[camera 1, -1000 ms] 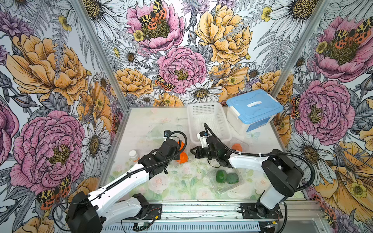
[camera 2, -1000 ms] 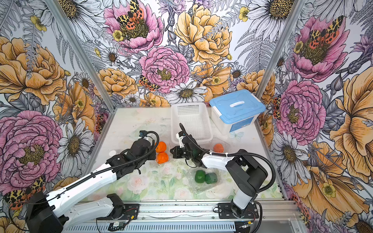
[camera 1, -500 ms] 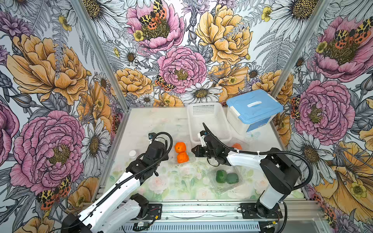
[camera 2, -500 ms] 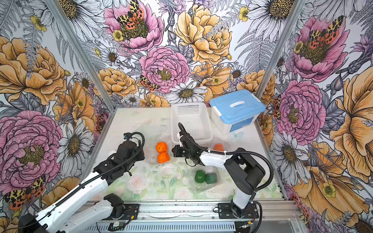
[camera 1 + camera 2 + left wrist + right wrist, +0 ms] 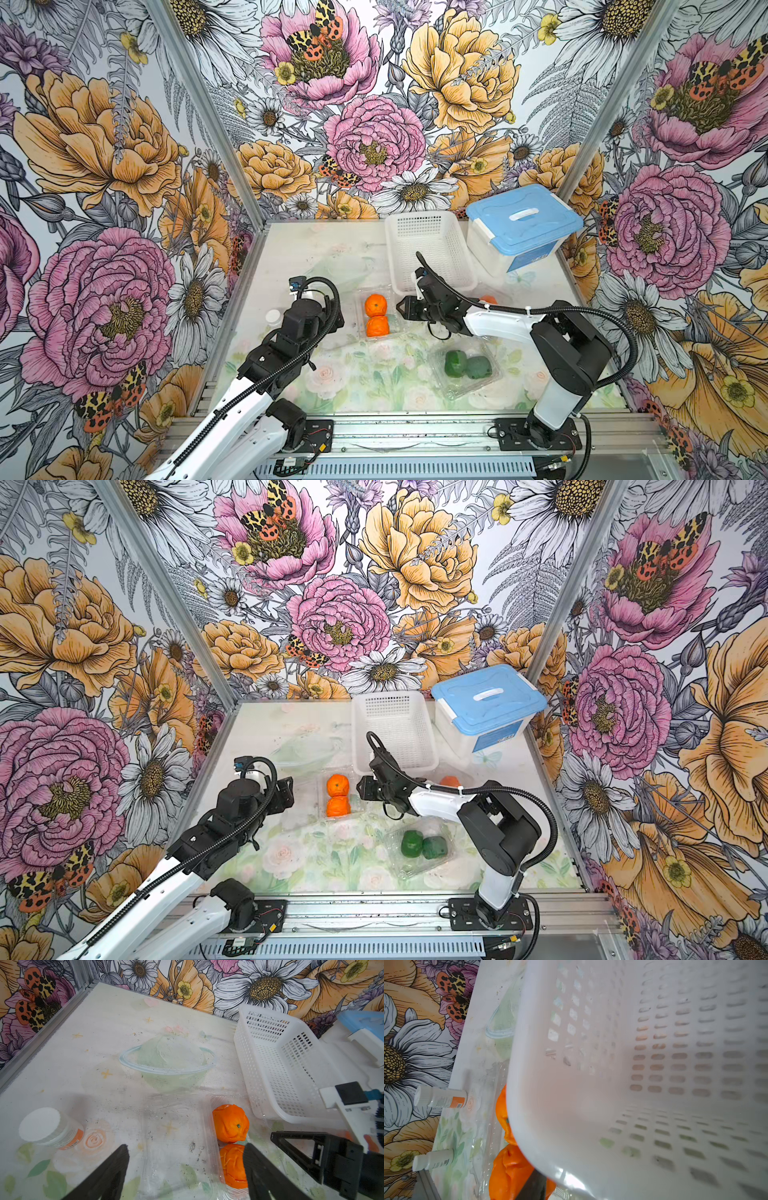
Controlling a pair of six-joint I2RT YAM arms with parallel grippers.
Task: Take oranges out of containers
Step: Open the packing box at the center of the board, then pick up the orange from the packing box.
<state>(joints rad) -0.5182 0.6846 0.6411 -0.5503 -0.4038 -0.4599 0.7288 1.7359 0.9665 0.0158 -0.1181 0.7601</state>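
Note:
Two bright oranges (image 5: pixel 375 305) (image 5: pixel 377 326) (image 5: pixel 230 1123) lie in a clear container (image 5: pixel 209 1109) whose lid (image 5: pixel 172 1147) lies open flat beside them. My left gripper (image 5: pixel 186 1157) (image 5: pixel 286 791) hangs open above that lid, left of the fruit and holding nothing. My right gripper (image 5: pixel 403 309) (image 5: pixel 363 789) sits just right of the oranges, apart from them. Only one of its fingers (image 5: pixel 533 1186) shows, set off to one side. Two green fruits (image 5: pixel 455 363) sit in a second container (image 5: pixel 465 388). Another orange (image 5: pixel 488 299) peeks out behind the right arm.
A white perforated basket (image 5: pixel 428 249) stands right behind the right gripper and fills the right wrist view. A white tub with a blue lid (image 5: pixel 523 226) is at the back right. A small white bottle (image 5: pixel 273 316) (image 5: pixel 49 1128) stands by the left wall.
My left gripper has let go, opened wide and drawn back left from the oranges. The container's lid now lies open. The right gripper's jaws have parted.

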